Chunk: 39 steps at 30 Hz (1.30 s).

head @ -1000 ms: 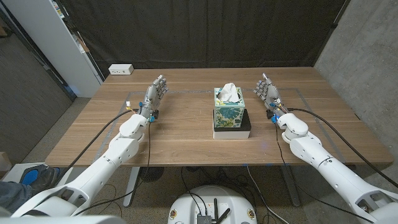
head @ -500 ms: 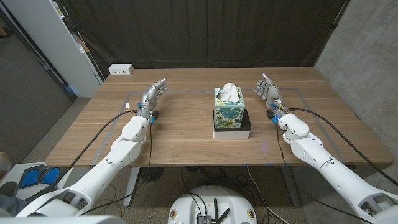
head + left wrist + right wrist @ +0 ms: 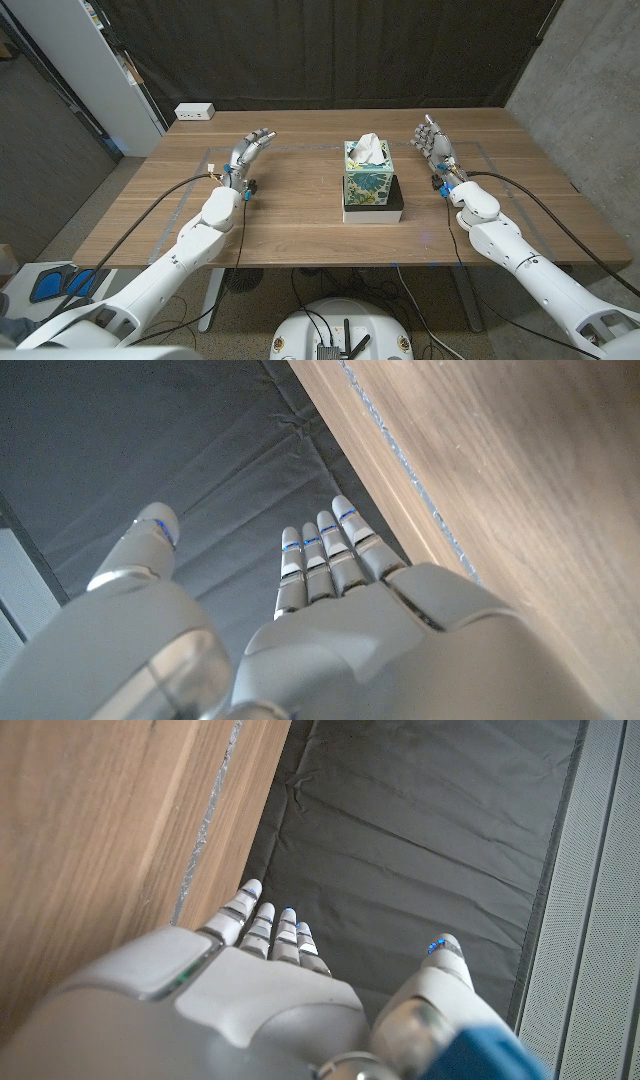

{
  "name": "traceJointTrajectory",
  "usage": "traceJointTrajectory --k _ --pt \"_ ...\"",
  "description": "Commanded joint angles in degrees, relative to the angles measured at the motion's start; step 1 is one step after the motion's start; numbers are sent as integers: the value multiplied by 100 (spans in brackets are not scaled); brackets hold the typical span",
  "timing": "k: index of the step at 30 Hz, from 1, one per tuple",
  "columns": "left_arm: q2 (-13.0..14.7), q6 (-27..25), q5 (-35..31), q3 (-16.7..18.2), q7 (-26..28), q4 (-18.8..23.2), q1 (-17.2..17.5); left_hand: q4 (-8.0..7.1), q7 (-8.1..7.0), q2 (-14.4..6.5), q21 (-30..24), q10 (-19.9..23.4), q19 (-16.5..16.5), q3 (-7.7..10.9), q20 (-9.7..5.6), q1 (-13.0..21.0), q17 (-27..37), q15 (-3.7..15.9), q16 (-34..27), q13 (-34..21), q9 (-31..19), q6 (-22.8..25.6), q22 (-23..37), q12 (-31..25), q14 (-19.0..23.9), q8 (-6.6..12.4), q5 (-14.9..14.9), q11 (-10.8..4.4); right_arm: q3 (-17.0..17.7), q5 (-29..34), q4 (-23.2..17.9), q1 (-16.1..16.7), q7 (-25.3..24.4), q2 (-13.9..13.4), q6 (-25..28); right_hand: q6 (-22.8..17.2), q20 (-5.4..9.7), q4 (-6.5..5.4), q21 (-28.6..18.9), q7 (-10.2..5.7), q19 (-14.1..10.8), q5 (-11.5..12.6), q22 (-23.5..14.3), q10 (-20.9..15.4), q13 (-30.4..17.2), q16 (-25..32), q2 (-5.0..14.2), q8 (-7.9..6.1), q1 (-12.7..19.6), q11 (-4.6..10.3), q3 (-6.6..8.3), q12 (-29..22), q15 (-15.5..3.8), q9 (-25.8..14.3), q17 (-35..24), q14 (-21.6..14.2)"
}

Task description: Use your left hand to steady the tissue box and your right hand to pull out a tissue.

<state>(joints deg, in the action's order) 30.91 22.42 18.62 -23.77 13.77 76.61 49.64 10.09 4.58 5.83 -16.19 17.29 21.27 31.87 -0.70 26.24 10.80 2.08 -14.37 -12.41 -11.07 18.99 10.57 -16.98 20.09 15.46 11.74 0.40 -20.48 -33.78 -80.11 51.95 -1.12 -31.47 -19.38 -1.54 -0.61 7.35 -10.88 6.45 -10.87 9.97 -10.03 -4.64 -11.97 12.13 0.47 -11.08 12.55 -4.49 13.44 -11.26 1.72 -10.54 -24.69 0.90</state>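
A tissue box with a green leaf pattern stands on a black-and-white base near the table's middle, and a white tissue sticks up from its top. My left hand is raised over the table well to the left of the box, fingers apart and leaning toward it, holding nothing. My right hand is up on the box's right side, a short way off, fingers spread and empty. The left hand and the right hand appear from behind in their wrist views, fingers straight.
A white power strip lies at the table's far left corner. Grey tape lines mark a rectangle on the wooden table. Black cables trail from both forearms over the near edge. A dark curtain hangs behind the table.
My left hand has turned rightward toward the box. The right hand has shifted slightly. The box has stayed put.
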Motion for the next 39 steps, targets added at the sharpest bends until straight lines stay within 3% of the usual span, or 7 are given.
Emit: traceJointTrajectory --k 1,8,10,13,19,24,39 --pt "234 -342 -1937 -98 1682 319 43 -12 -12 19 -27 53 62 -25 -11 50 11 26 -37 -14 -22 66 31 -20 60 -7 -2 -13 -86 199 73 -67 46 -77 -57 -33 18 17 -53 50 -87 31 -4 -25 2 12 42 -45 37 -11 36 -28 -6 -8 -9 -7" --pt "154 -520 -2606 -271 2178 149 -144 -17 -9 27 -5 26 25 -41 -25 66 13 27 -1 -20 -23 46 32 0 7 -33 -5 -32 -87 62 344 -142 175 111 -245 -64 5 28 -78 41 -164 29 -3 3 13 35 53 -52 48 -17 43 -19 25 -10 -2 -60" --pt "235 -923 -3087 -371 2418 260 -165 -18 -8 25 3 16 15 -45 -29 76 14 25 15 -22 -23 36 33 7 -20 -43 -6 -35 -79 173 262 -105 28 86 -254 -63 7 30 -80 44 -171 28 -3 -10 15 43 55 -50 50 -23 44 -24 10 -11 0 -79" --pt "200 -711 -2798 -400 2174 107 -205 -20 -30 21 13 -8 0 -49 -42 89 15 23 25 -25 -23 6 33 21 -31 -63 -6 -35 -94 174 243 -120 94 30 -202 -64 6 35 -85 41 -191 28 -3 -23 18 53 57 -48 54 -21 45 -30 21 -11 2 -105" --pt "312 -1203 -3124 -522 2245 320 -168 -29 -24 7 81 -180 -124 -71 -29 136 19 -23 103 -36 -22 -119 33 109 -160 -149 -6 -27 -92 122 260 -116 125 50 -198 -74 -5 41 -92 43 -226 26 -2 -66 24 71 62 -48 59 -34 48 -46 30 -12 7 -151" --pt "329 -1163 -3041 -534 2208 331 -163 -35 -36 1 108 -210 -170 -84 -26 149 21 -40 136 -41 -22 -168 33 130 -218 -185 -6 8 -105 128 275 -132 127 47 -168 -75 -7 44 -89 51 -229 26 -2 -78 27 70 65 -46 61 -36 48 -50 26 -13 10 -152" --pt "660 -1596 -3126 -407 2299 1153 408 -32 47 -14 118 -220 -135 -99 -82 205 13 -45 162 -34 -20 -175 28 163 -215 -219 3 40 -82 128 279 -92 57 61 -189 -92 -12 52 -75 46 -224 23 -3 -81 36 66 75 -43 64 -42 50 -47 37 -14 21 -146"
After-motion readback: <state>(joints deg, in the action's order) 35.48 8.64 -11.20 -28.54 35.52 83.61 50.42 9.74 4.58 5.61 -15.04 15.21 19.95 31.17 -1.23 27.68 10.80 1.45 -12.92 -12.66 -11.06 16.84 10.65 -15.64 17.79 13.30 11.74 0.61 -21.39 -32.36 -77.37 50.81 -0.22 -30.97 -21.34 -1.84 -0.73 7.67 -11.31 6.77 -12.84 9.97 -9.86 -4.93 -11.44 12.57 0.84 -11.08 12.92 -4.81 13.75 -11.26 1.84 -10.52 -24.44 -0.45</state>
